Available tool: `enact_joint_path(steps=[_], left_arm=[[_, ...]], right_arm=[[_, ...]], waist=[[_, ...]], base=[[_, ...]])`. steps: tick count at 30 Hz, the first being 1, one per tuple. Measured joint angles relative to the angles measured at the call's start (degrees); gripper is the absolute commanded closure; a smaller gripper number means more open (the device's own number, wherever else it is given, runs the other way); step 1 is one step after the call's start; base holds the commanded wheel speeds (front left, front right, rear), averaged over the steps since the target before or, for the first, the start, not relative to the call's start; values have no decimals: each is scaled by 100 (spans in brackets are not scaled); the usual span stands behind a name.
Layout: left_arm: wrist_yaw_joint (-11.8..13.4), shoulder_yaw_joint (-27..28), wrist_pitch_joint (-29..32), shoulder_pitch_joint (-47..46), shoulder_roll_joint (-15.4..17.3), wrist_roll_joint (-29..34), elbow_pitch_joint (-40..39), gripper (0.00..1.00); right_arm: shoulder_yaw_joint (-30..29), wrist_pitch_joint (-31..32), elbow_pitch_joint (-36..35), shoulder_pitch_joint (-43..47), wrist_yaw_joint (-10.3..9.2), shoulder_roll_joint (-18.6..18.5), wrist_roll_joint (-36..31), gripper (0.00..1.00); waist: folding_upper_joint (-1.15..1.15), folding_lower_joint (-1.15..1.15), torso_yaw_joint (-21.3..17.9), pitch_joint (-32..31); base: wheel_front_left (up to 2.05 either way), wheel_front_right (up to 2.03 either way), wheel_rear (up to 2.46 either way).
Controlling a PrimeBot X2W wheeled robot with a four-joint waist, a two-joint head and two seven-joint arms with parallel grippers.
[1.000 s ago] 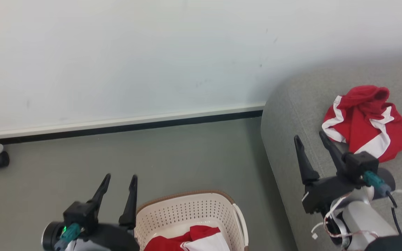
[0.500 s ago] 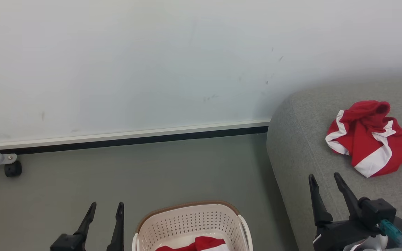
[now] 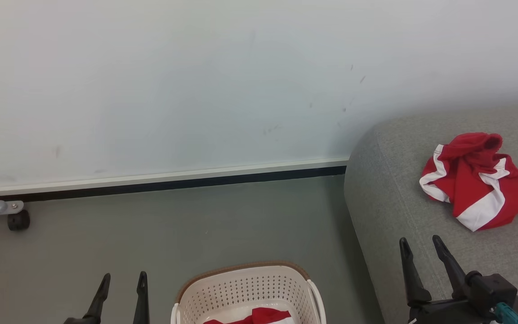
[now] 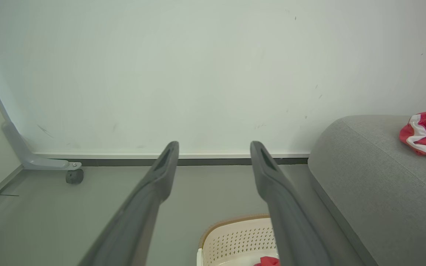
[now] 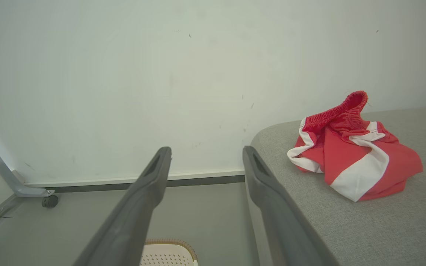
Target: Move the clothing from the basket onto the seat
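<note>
Nearest, at the bottom edge of head view: left pincer (image 3: 124,275) & right pincer (image 3: 420,239), fingers pointing up-frame. Each is spread wide w/ nothing between, so both are released & empty. The wrist views agree: floor, wall & a bit of the basket seen thru each gap.

Between the two sits the basket (image 3: 242,266), on the floor, low centre. Inside is red cloth (image 3: 263,314) w/ a white bit. Only a sliver shows at the frame edge, so its long axis: can't tell.

Key relation: that cloth lies down & back from both sets of tips, i.e. closer to the robot than where the fingers point. From the left pincer it's off to the right, w/ the basket's left rim near that pincer's inner finger. The right pincer is well apart from the basket, over the edge of the sofa (image 3: 389,189). So the left arm is nearer, by my read. The next grab prob. needs it to tip down & swing in over the rim, not reach fwd.

Farther: a red-and-white garment (image 3: 475,180) lies crumpled on the sofa, beyond the right pincer's tips & not touching them. One piece across, at least one to go.
</note>
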Motion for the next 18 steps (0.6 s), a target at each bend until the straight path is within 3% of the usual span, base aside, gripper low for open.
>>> enact_joint_path(steps=[18], left_arm=[[0, 145, 0, 35, -132, 282, -180, 0]], right_arm=[[-156, 0, -291, 126, -25, 13, -82, 0]], waist=[[0, 0, 23, 60]], base=[[0, 0, 0]])
